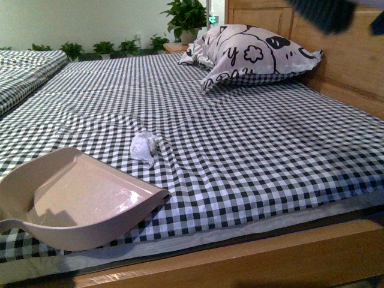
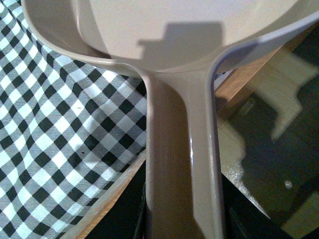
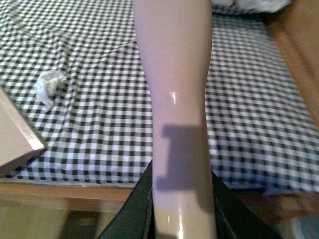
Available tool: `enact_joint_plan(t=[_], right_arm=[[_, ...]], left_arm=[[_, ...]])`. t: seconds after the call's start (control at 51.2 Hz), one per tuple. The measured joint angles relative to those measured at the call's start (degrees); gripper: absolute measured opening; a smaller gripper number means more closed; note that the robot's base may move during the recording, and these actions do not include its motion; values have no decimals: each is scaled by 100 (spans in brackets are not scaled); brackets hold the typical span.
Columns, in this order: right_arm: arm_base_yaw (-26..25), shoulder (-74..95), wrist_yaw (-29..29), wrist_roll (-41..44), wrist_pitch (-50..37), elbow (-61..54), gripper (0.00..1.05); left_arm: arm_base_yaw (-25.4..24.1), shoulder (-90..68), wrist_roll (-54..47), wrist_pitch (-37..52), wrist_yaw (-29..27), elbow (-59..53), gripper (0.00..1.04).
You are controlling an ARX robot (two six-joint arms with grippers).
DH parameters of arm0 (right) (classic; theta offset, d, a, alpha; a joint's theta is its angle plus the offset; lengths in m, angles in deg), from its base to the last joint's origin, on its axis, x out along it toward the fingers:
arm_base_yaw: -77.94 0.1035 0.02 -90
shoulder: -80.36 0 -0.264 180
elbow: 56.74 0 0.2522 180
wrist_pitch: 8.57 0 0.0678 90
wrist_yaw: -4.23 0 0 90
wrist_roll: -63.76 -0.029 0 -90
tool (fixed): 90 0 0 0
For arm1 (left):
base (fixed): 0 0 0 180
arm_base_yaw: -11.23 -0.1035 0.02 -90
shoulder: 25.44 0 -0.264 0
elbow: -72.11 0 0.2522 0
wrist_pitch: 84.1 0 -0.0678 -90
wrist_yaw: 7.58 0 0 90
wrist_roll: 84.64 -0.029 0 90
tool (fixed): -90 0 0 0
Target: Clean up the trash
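The trash (image 1: 145, 147), a small wrinkly white-grey wad, lies on the checked bed sheet just beyond the dustpan's open mouth. It also shows in the right wrist view (image 3: 50, 84). The pink-beige dustpan (image 1: 72, 201) rests on the near left of the bed. My left gripper (image 2: 182, 219) is shut on the dustpan's handle (image 2: 179, 149). My right gripper (image 3: 182, 214) is shut on the pale brush handle (image 3: 174, 74), held above the bed's near edge. The brush's dark head (image 1: 327, 15) shows at the top right of the front view.
A black-and-white patterned pillow (image 1: 252, 54) lies against the wooden headboard (image 1: 348, 54) at the far right. The wooden bed frame (image 1: 252, 258) runs along the near edge. Potted plants (image 1: 186, 18) stand beyond the bed. A second checked bed (image 1: 24, 69) is at the far left.
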Motion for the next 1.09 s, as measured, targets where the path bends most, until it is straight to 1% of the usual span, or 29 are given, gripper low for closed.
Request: enact_joint_plan(t=[0.195,0.273,0.43,0.839,0.996,1.093], right_arm=[[192,1860,442,-96,-35,1141,19],[251,2354,455,-155,-66,1523,19],[389,3191,144,-275,-138,1987,19],[848,4422,-136,-363,-227,2677,19],[973,4809,-308,-363,-142,3102,19],[1054,5171,-553,-361,48,3471,19]], left_arm=[[0,-2,-2,0,0,0,26],[0,-2,-2,0,2,0,26],[0,-2,-2,0,2,0,26],[0,-2,-4,0,2,0,26],[0,-2,-7,0,2,0,26],[0,-2,-7,0,2,0,26]])
